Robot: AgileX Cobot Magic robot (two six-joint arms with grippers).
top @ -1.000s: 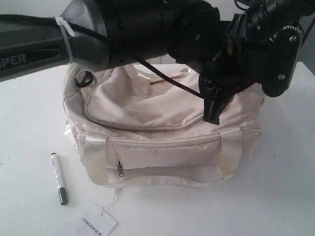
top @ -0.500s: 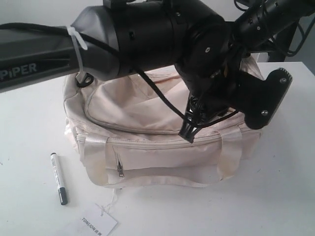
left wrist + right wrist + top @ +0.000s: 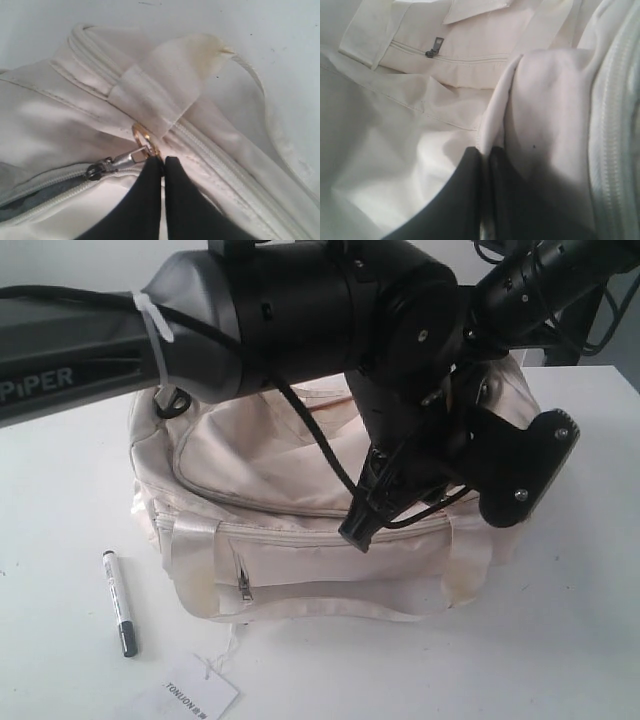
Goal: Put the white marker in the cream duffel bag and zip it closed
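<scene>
Cream duffel bag sits mid-surface, front side pocket facing the exterior camera, and its small pocket zip tab hangs down. The white marker is outside the bag, flat on the surface off the bag's front-left corner and not touching it, with its dark cap end toward the near edge. Paper tag lies near the cap end, tied to the bag by a thin string. The left arm crosses over the bag top from the left and blocks much of it. Left pincer has its jaws pressed together, tips right on the lower end of the gold ring pull, so it reads as pinched on the ring. The ring hooks to the metal slider, and behind the slider a short stretch of zipper gapes, showing dark grey lining. A satin strap handle crosses the zipper line just beside the ring. In the exterior view those pincer tips are out of sight. Right pincer is hidden behind the left arm in the exterior view. In the wrist view its jaws are closed tight with a raised fold of the bag's cream fabric running in between the tips, so it grips the bag cloth.
</scene>
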